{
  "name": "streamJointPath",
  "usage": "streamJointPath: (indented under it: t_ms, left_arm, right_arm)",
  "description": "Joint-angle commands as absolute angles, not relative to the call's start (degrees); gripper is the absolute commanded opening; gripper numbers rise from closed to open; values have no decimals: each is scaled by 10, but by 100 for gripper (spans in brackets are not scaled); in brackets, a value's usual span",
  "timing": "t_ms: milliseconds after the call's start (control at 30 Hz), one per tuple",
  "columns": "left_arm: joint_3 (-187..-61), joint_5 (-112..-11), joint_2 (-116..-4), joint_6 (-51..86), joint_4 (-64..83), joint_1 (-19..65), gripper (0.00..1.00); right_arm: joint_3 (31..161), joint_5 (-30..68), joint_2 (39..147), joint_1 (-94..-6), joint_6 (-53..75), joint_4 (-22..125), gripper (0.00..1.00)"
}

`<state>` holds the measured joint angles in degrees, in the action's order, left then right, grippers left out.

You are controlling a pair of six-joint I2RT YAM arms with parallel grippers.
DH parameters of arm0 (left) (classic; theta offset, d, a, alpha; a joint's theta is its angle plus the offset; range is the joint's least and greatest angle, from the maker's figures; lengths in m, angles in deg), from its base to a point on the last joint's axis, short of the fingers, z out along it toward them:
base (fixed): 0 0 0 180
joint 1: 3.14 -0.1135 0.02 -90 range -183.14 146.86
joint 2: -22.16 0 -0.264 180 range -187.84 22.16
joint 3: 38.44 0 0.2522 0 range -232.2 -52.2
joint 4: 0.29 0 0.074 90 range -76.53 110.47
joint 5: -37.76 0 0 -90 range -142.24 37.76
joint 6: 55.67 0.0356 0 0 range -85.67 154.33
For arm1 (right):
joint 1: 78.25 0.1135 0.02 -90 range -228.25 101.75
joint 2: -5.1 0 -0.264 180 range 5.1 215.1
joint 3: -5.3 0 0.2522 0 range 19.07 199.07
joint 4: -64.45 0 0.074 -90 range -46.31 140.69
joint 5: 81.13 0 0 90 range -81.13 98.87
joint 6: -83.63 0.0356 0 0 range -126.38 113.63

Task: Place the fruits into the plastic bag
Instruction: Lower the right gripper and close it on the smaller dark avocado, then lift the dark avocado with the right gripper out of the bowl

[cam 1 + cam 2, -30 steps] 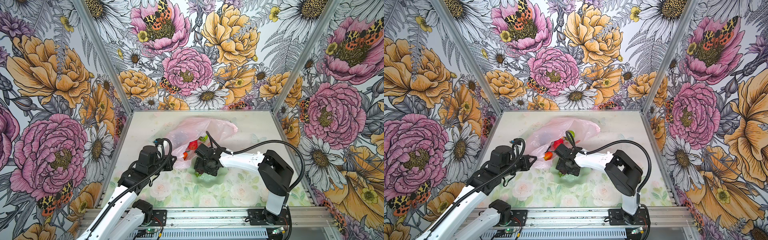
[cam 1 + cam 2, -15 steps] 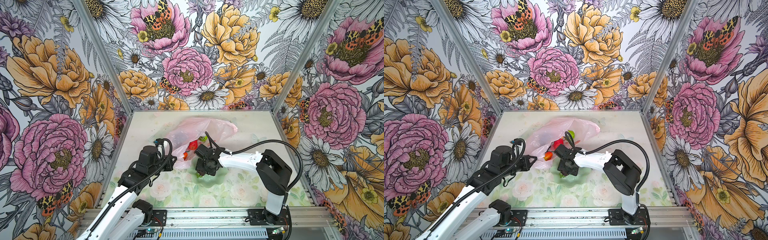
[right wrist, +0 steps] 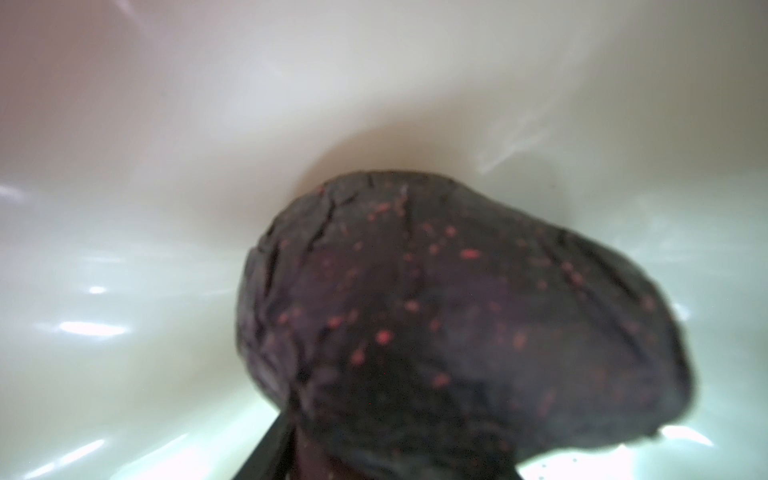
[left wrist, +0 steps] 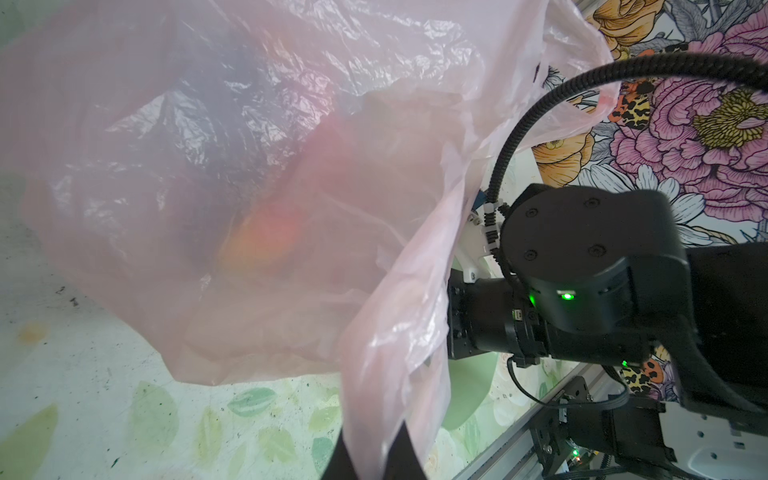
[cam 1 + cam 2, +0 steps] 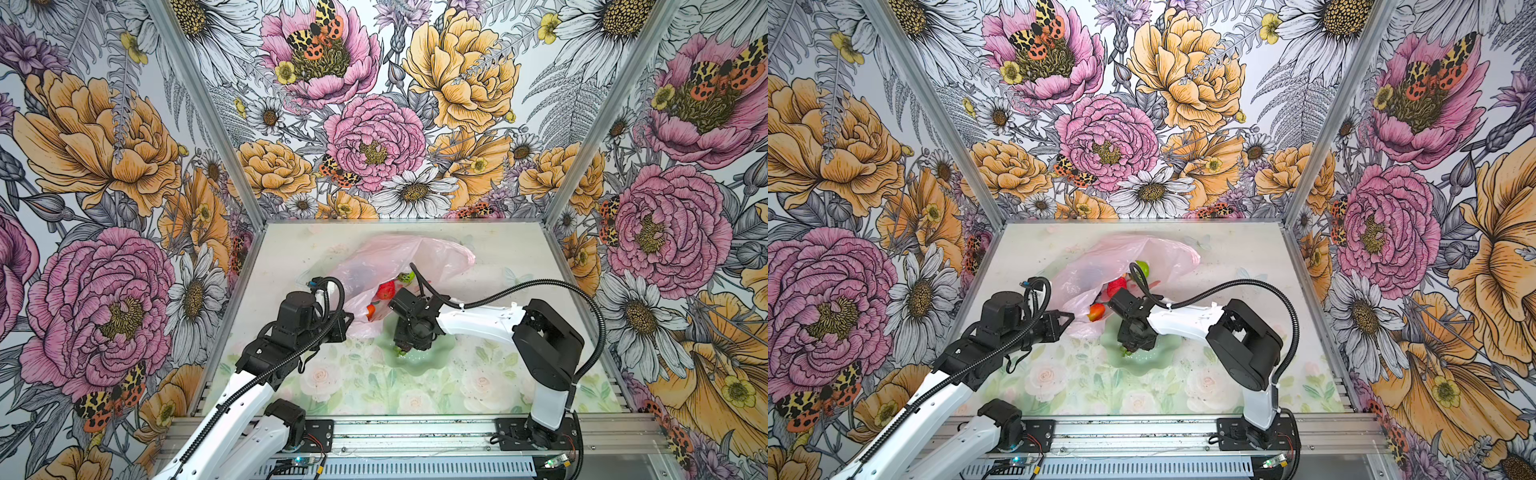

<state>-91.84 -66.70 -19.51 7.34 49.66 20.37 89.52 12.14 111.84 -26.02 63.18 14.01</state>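
The pale pink plastic bag [image 5: 399, 257] [image 5: 1121, 253] lies at mid table with its mouth toward the arms. My left gripper [image 5: 347, 322] [image 4: 374, 461] is shut on the bag's near edge and holds it up. Inside the mouth lie a glossy red fruit [image 5: 385, 289], a bright green one [image 5: 1142, 268] and an orange-red one [image 5: 371, 311]. My right gripper [image 5: 401, 351] [image 3: 395, 457] points down into the pale green dish [image 5: 432, 361]. A blackish lump [image 3: 457, 311] with red specks sits between its jaws. One finger [image 3: 270, 449] lies against the lump; the other finger is hidden.
The dish [image 5: 1154, 361] stands just in front of the bag's mouth, on the flower-printed mat. The right arm's cable [image 5: 498, 291] arcs over the bag's right side. Flowered walls close in the left, back and right; an aluminium rail [image 5: 415, 432] runs along the front.
The right gripper has closed on the lump, staying down in the dish. The left arm and the bag have not moved.
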Motion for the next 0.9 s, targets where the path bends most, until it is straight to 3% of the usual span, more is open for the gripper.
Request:
streamJointPath:
  t_ms: [0, 867]
  left_arm:
    - [-916, -655, -193, 83, 499, 208, 0]
    - [-917, -661, -202, 83, 498, 207, 0]
  right_arm:
    - [905, 114, 1116, -258, 631, 150, 38]
    - [849, 33, 924, -266, 497, 148, 33]
